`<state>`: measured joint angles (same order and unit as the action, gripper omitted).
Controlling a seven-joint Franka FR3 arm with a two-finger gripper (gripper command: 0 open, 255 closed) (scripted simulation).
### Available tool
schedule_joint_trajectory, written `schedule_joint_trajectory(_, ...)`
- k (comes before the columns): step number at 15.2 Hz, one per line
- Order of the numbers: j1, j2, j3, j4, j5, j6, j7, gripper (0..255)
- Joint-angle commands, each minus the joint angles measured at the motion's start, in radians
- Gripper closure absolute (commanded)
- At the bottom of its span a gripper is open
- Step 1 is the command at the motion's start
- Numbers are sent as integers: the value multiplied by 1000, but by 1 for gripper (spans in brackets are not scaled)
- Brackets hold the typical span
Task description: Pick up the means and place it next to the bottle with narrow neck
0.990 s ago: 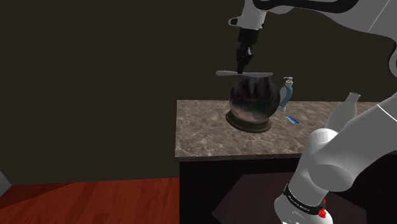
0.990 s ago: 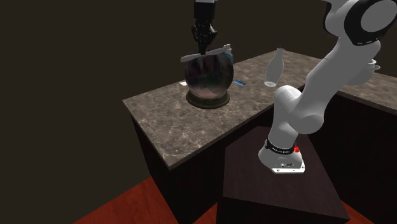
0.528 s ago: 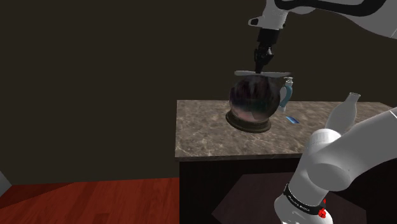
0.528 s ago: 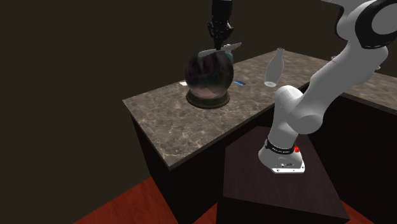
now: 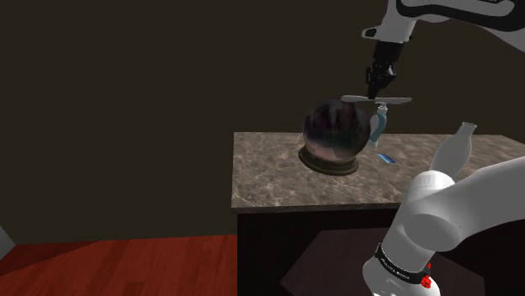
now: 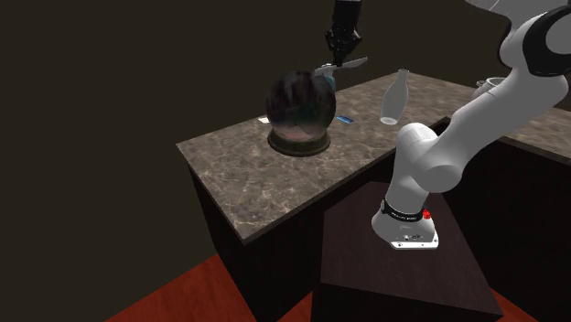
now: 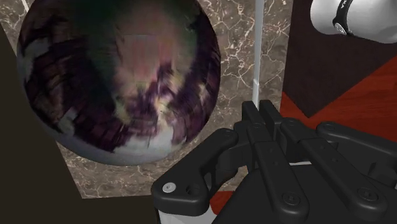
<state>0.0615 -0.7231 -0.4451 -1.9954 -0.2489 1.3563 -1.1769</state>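
Hanging level in the air, your utensil (image 5: 357,97) is thin, flat and pale grey, a long sliver seen edge-on. In the shoulder view it sits just over the globe's (image 5: 335,133) right side & the spray bottle's (image 5: 379,124) top. L to R on the stone-patterned counter (image 5: 278,181): dark glossy globe on a round base, teal spray bottle, small blue card (image 5: 387,157), then the white narrow-neck bottle (image 5: 458,147), well apart from the utensil. The gripper (image 5: 375,92) points straight down, clamped on the utensil's middle. The arm comes in from upper right.
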Motion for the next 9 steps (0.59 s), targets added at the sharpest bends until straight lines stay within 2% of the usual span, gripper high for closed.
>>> schedule_joint_trajectory(1,-13,-26,-21,1,-24,-21,-35,255)
schedule_joint_trajectory(9,-51,-80,-154,53,-138,-80,-216,255)
